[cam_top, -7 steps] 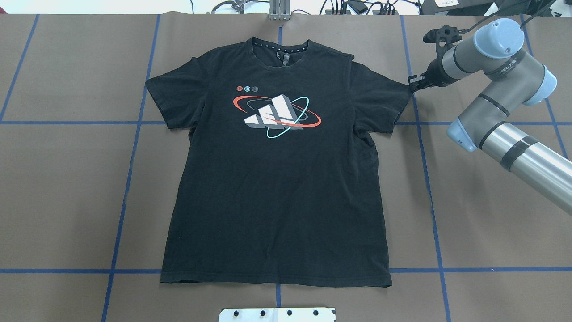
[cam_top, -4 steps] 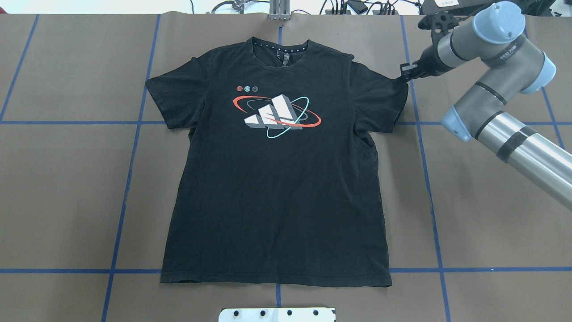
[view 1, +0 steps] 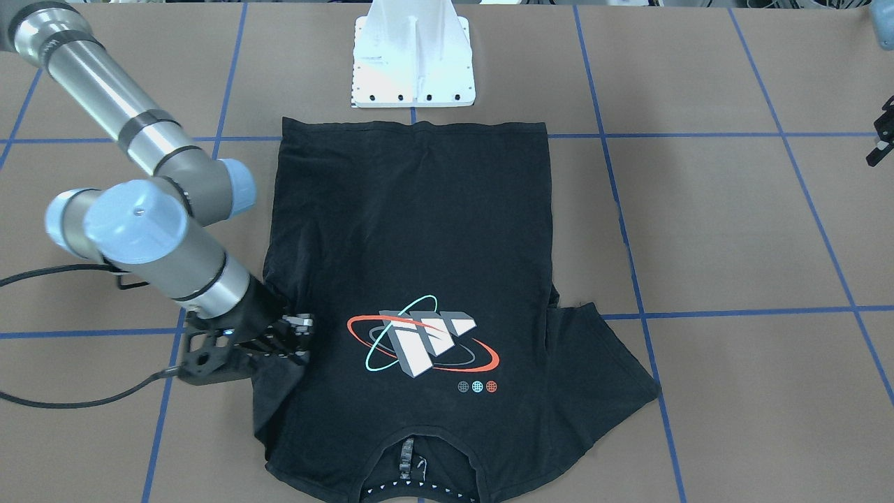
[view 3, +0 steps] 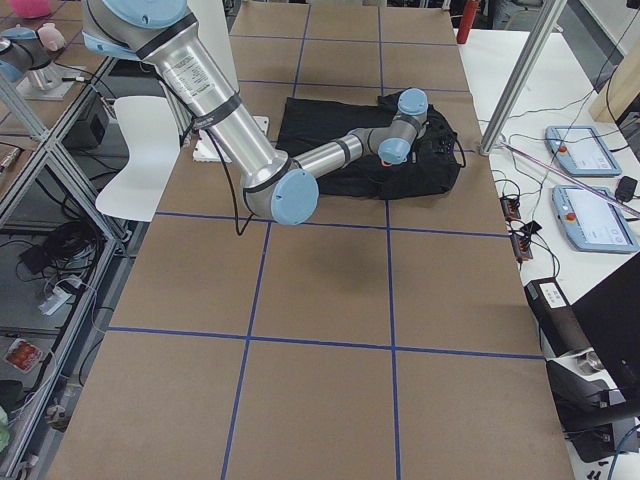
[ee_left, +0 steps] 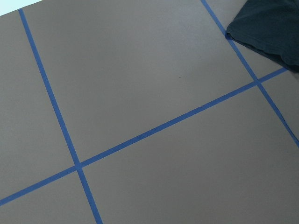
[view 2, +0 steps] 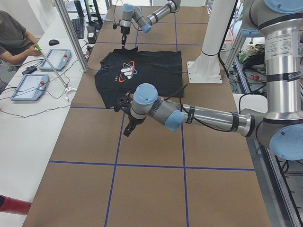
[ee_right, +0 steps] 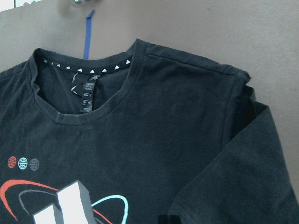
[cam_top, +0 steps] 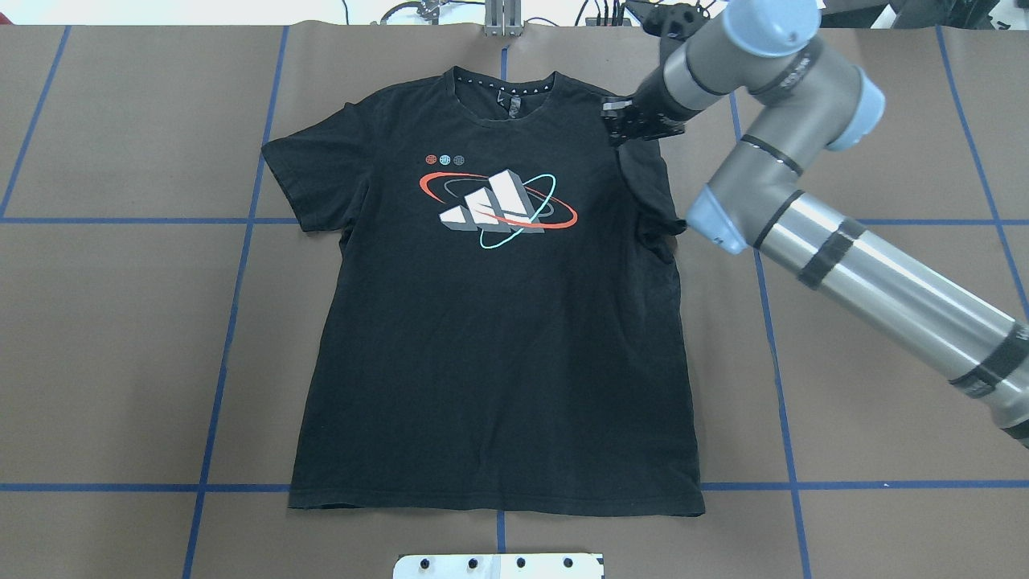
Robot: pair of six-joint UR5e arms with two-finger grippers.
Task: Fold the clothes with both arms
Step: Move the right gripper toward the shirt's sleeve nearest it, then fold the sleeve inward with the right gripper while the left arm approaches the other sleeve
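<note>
T-shirt (cam_top: 498, 338): one, spread flat. Arms (cam_top: 876, 277): two. Right end effector (cam_top: 621, 129) pinching its sleeve (cam_top: 647, 189); left end effector (view 2: 128, 128) empty, open or closed state unreadable.

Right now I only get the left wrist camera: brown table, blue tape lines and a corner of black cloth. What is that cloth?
Observer: It is part of a black T-shirt that lies flat on the table, print side up.
Visitor: Is anything touching the shirt?
Observer: Yes. The right gripper grips one sleeve, which is folded in over the shoulder.
Visitor: And the arm that carries my camera?
Observer: The left gripper hangs above bare table off to the shirt's other side and does not touch it.
</note>
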